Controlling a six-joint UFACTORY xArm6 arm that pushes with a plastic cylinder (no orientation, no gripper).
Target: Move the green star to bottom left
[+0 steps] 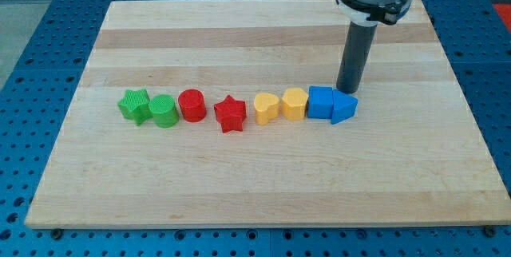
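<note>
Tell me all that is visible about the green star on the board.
The green star is a small, bright green block with a ribbed, plastic-looking surface and short blunt points. It lies flat on the wooden board, at the left end of the row of blocks, toward the view's left. Its right side appears to touch the green round block; nothing else touches it. My tip is far off to the view's right, just above the blue blocks.

A pale wooden counter (263,185) with visible grain and a smooth matt finish. The green star (134,105) and red star (230,114) look like ridged matt plastic.
</note>
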